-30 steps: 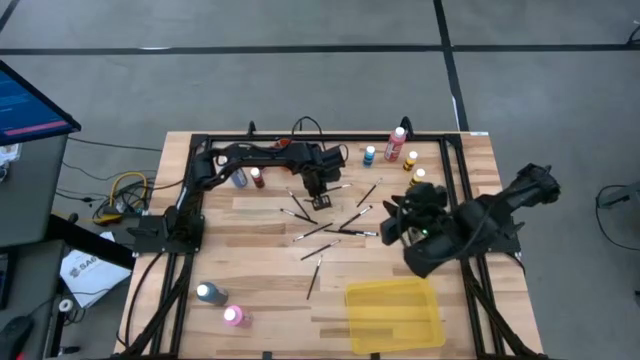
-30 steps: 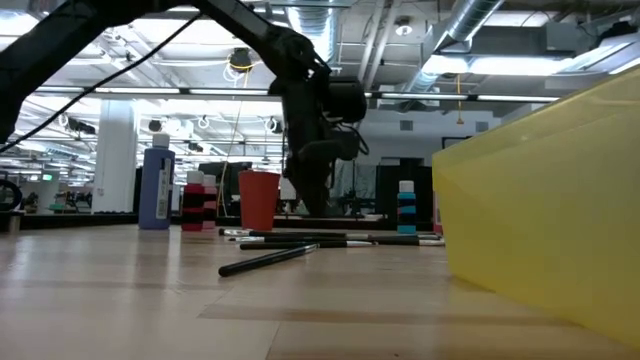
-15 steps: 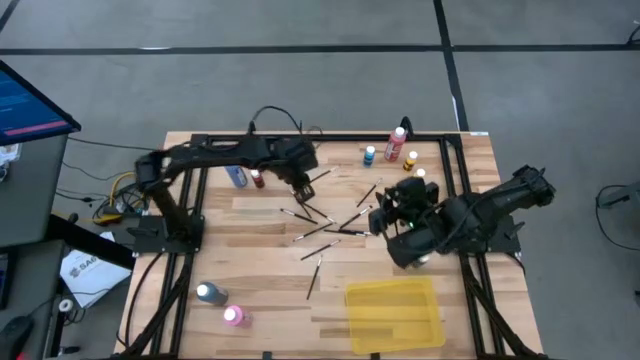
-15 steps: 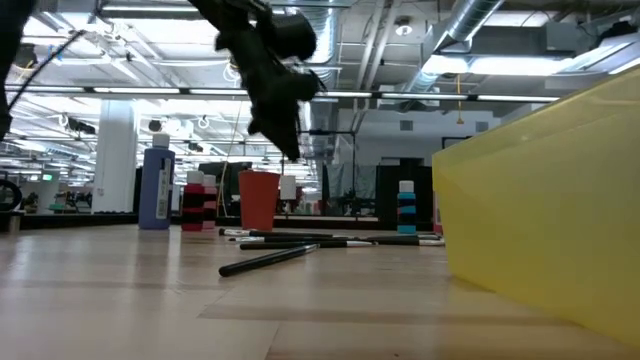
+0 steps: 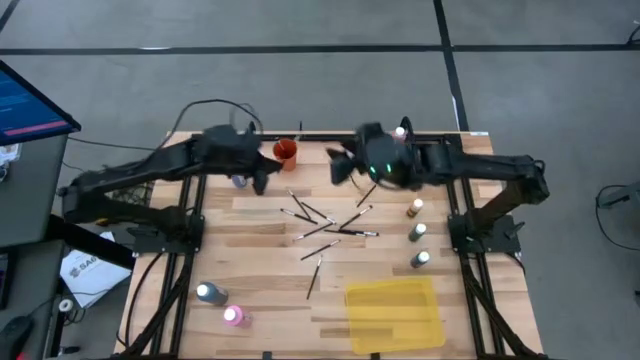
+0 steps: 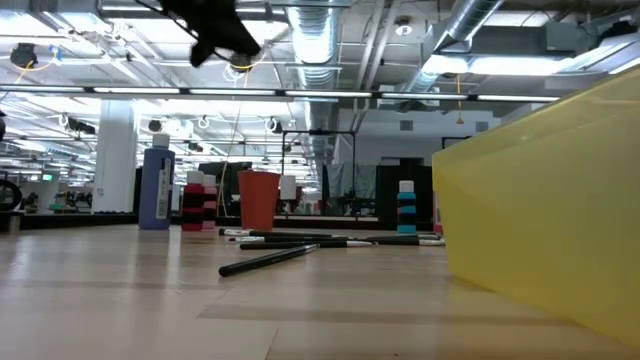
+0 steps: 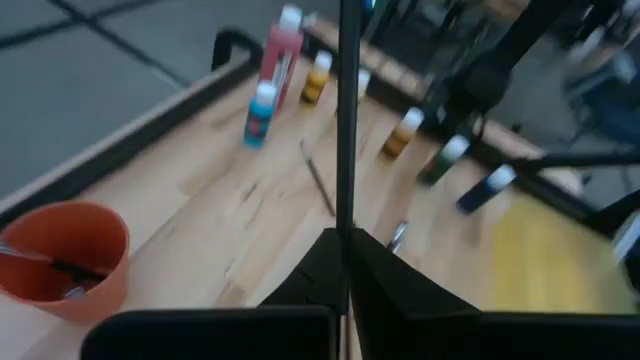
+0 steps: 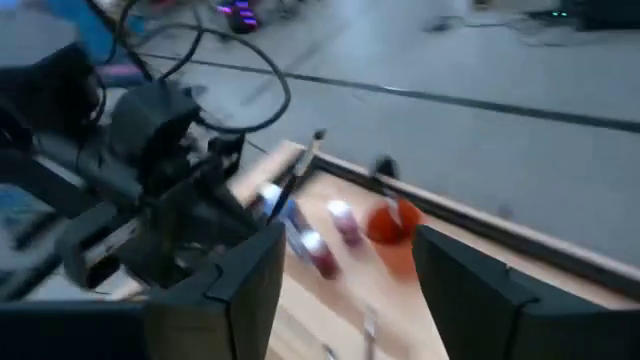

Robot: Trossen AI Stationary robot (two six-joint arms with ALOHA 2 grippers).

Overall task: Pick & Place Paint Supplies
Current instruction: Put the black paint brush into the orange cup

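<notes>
My left gripper (image 5: 266,173) hangs above the table's far left part, close to the orange cup (image 5: 286,150), and is shut on a thin dark paintbrush (image 7: 346,120). My right gripper (image 5: 338,168) is open in the air over the far middle, facing the left gripper, and holds nothing. Several more brushes (image 5: 330,225) lie flat on the wood at the centre. White-capped bottles stand upright: three by the right edge (image 5: 418,232), some at the far edge (image 5: 399,133), two at the near left (image 5: 208,293). The cup (image 7: 60,260) has brushes inside. My left gripper pinches the paintbrush between its two shut fingers, near one end (image 7: 346,215). The rest of the brush stands up from the fingertips, across the line of the fingers. It is lifted clear of the table, as the right wrist view of the brush (image 8: 298,175) also shows.
A flat yellow tray (image 5: 395,312) lies at the near right. A dark frame (image 5: 190,215) runs along the table's left, far and right sides. Bare wood lies between the brush pile and the near-left bottles.
My left gripper has risen from the brush pile and moved toward the table's left and far edge, carrying one brush clear of the table. My right arm has swung from the table's right side toward the far middle, uncovering three bottles by the right edge.
</notes>
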